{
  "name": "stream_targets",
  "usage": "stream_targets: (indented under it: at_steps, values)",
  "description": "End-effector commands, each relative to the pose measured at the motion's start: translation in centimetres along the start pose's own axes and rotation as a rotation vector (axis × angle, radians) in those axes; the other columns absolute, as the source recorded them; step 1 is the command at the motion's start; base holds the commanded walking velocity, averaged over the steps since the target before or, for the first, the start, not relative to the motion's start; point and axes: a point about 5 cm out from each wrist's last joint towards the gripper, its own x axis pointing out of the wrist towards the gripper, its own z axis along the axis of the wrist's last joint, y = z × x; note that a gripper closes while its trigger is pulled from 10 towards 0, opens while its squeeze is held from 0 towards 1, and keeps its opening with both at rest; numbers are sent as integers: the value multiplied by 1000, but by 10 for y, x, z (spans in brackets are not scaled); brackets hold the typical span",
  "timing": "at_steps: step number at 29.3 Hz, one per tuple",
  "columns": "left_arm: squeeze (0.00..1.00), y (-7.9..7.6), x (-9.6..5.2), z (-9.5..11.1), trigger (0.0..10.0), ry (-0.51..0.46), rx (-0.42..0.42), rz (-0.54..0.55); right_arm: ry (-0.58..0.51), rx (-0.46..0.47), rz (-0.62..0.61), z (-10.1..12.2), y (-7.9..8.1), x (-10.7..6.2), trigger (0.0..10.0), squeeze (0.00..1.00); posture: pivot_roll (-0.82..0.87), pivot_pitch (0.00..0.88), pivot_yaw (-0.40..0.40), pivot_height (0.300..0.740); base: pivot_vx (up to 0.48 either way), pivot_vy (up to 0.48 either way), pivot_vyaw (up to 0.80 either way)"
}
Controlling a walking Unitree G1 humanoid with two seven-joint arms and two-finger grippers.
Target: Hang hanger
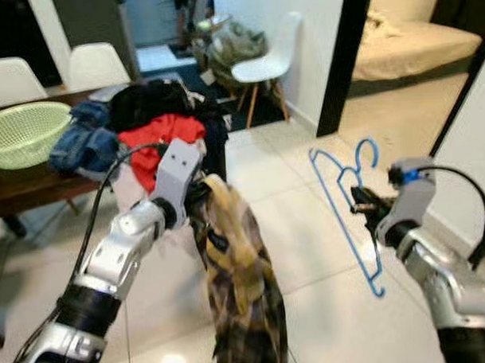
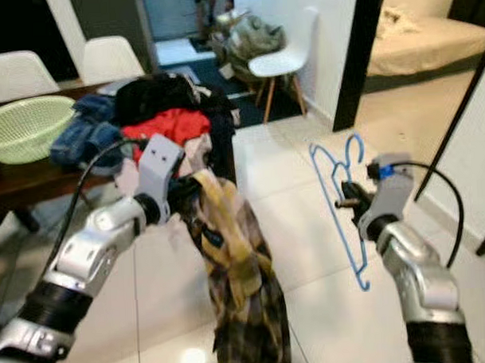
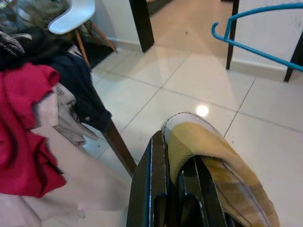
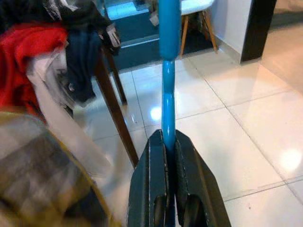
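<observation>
A: Where's the hanger (image 1: 348,203)?

B: Blue wire one, held up over the tiled floor (image 1: 317,250). Right gripper (image 1: 363,203), jaws clamped on a thin bar.

A: Left gripper (image 2: 185,193)?

B: Jaws pinching a yellow plaid garment (image 1: 240,287), hanging limp beside the desk (image 1: 23,187) w/ clothes.

A: Handling?

B: Prob. light, stiff, slick; grip near the hook.

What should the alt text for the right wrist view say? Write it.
The right gripper is shut on a blue hanger that rises straight up from its black fingers. Behind are white floor tiles, a table leg and red clothing.
</observation>
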Motion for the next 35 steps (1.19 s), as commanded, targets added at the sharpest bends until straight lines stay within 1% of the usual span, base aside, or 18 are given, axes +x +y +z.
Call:
stream_targets:
  at_steps: [1, 3, 4, 6, 8, 10, 11, 13, 14, 15, 16, 18, 19, 20, 21, 25, 30, 35]
  values:
    - [0, 32, 0, 15, 10000, -27, 51, 114, 123, -58, 123, -14, 2, -19, 10000, 0, -121, 0, 40, 740, 0, 0, -800]
    - [0, 54, -2, 19, 10000, -14, 65, 192, 254, -100, 267, -30, 6, -41, 10000, 0, -127, 0, 47, 740, 0, 0, -800]
    - [0, 54, -2, 19, 10000, -14, 65, 192, 254, -100, 267, -30, 6, -41, 10000, 0, -127, 0, 47, 740, 0, 0, -800]
    - [0, 63, -1, 23, 10000, -17, 73, 223, 334, -161, 375, -38, 7, -63, 10000, 0, -138, 0, 56, 740, 0, 0, -272]
    - [0, 63, -1, 23, 10000, -17, 73, 223, 334, -161, 375, -38, 7, -63, 10000, 0, -138, 0, 56, 740, 0, 0, 0]
    - [0, 66, 0, 24, 10000, -21, 76, 231, 359, -174, 402, -39, 7, -69, 10000, 0, -138, 0, 56, 740, 0, 0, 0]
    - [0, 67, 0, 26, 10000, -28, 81, 232, 388, -186, 433, -42, 8, -78, 10000, 0, -142, 0, 61, 740, 0, 0, 0]
    - [0, 65, 4, 32, 10000, -49, 91, 206, 410, -182, 535, -43, 18, -93, 10000, 0, -149, 0, 68, 740, 0, 0, 0]
    - [0, 65, 4, 32, 10000, -49, 91, 206, 410, -182, 535, -43, 18, -93, 10000, 0, -149, 0, 68, 740, 0, 0, 0]
    - [0, 63, 5, 34, 10000, -60, 95, 190, 400, -163, 580, -42, 26, -97, 10000, 0, -150, 0, 68, 740, 0, 0, 0]
    - [0, 63, 5, 34, 10000, -60, 95, 190, 400, -163, 580, -42, 26, -97, 10000, 0, -150, 0, 68, 740, 0, 0, 0]
    - [0, 56, 10, 36, 10000, -70, 101, 152, 363, -114, 662, -40, 47, -96, 10000, 0, -151, 0, 71, 740, 0, 0, 0]
    - [0, 56, 10, 36, 10000, -70, 101, 152, 363, -114, 662, -40, 47, -96, 10000, 0, -151, 0, 71, 740, 0, 0, 0]
    - [0, 50, 14, 35, 10000, -74, 102, 128, 325, -85, 629, -41, 62, -81, 10000, 0, -151, 0, 76, 740, 0, 0, 0]
    - [0, 50, 14, 35, 10000, -74, 102, 128, 325, -85, 629, -41, 62, -81, 10000, 0, -151, 0, 76, 740, 0, 0, 0]
    - [0, 47, 16, 33, 10000, -74, 92, 120, 288, -31, 525, -40, 70, -59, 10000, 0, -150, 0, 78, 740, 0, 0, 0]
    - [0, 48, 17, 31, 10000, -74, 89, 118, 254, -7, 539, -34, 80, -56, 10000, 0, -151, 0, 79, 740, 0, 0, 0]
    - [0, 47, 17, 31, 10000, -75, 88, 117, 218, 42, 458, -23, 82, -42, 10000, 0, -157, 0, 78, 740, 0, 0, 0]
